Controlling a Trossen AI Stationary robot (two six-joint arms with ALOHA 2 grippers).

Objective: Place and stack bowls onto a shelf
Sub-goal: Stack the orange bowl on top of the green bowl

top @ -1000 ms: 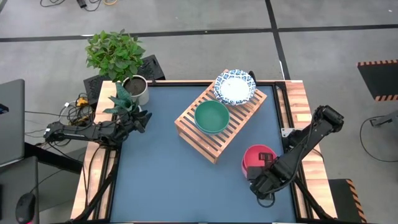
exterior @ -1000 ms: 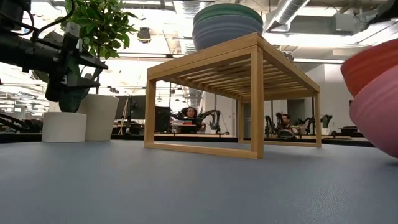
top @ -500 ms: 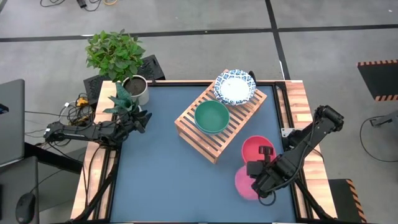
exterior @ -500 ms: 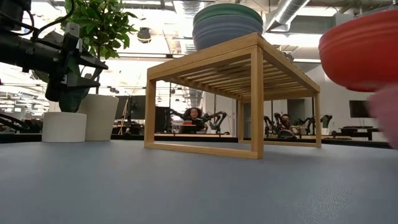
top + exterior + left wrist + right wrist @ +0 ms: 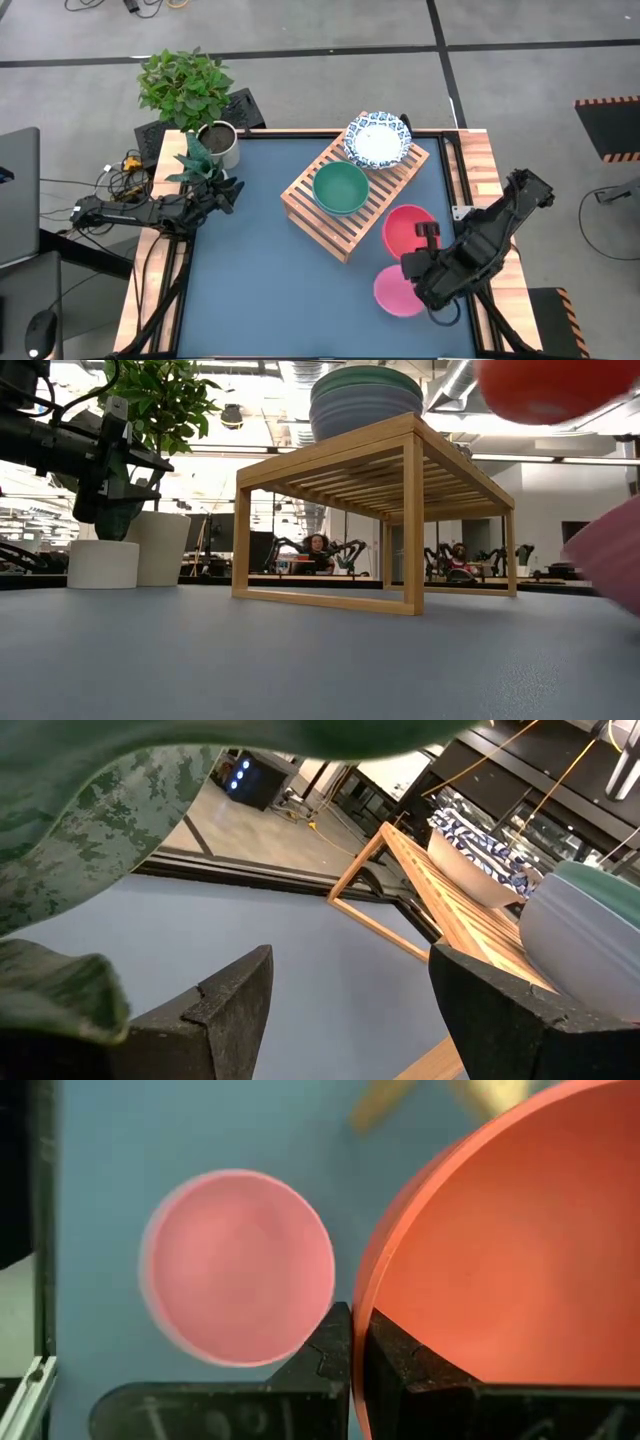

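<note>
A red bowl hangs in my right gripper above the table's right side, just beside the wooden slatted shelf. A pink bowl sits upright on the tabletop below it, nearer the near edge. On the shelf a green bowl is nested in a blue one, and a blue-and-white patterned bowl stands at the far end. My left gripper is open and waits at the table's left side by the plants. My right gripper pinches the red bowl's rim, one finger inside the bowl and one outside. The fingers come from the near right side. The bowl is lifted clear of the table and of the pink bowl, its mouth facing up.
Two potted plants stand at the far left corner, right by my left gripper. The shelf lies slantwise across the far middle of the table. Bare blue tabletop stretches over the near left half. Wooden rails edge both sides.
My right gripper has risen and moved toward the shelf, carrying the red bowl up off the pink bowl it was nested in. The pink bowl has come free and now sits alone on the table, a little nearer the near edge.
</note>
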